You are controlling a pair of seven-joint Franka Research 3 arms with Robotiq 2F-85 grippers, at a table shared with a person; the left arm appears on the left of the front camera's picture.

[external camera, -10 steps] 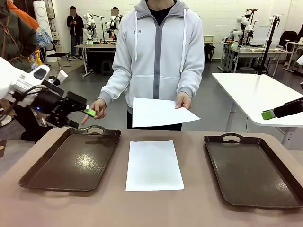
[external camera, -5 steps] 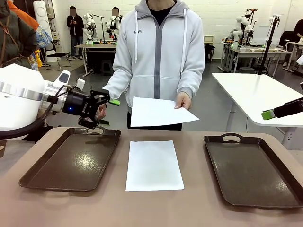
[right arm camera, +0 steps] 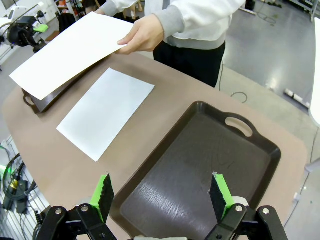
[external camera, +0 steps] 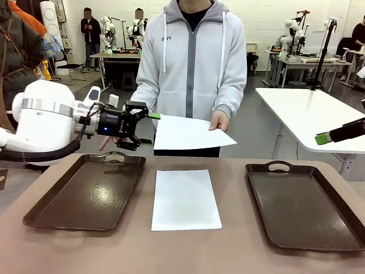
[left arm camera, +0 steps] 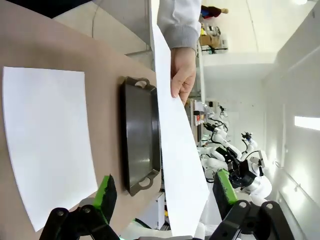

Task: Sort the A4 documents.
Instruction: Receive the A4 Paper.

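- First A4 document (external camera: 191,132), a plain white thin paper sheet, is up in the air. The person's hand (external camera: 221,121) pinches it at one far corner, and its free end sits right at the tips of the left claw (external camera: 149,128).
- On the left wrist cam that sheet runs straight out from between the two green-padded fingers, closer to one pad than the other. Honestly can't tell if a pad is touching it.
- The left claw is spread wide open, not clamped on anything.
- Second A4 document (external camera: 185,198), another blank white sheet, lies flat on the tan worktop (external camera: 188,254). It's lower than the left claw, off toward the middle and well apart from it.
- A dark brown rectangular handled tray (external camera: 85,197) sits on the worktop just below the left claw, beside the flat sheet.
- A second dark brown handled tray (right arm camera: 200,165) lies right under the right claw (right arm camera: 162,194), on the other side of the flat sheet.
- The right claw hangs above that tray with its fingers spread wide, gripping nothing. From there both sheets are out ahead and well apart from it.
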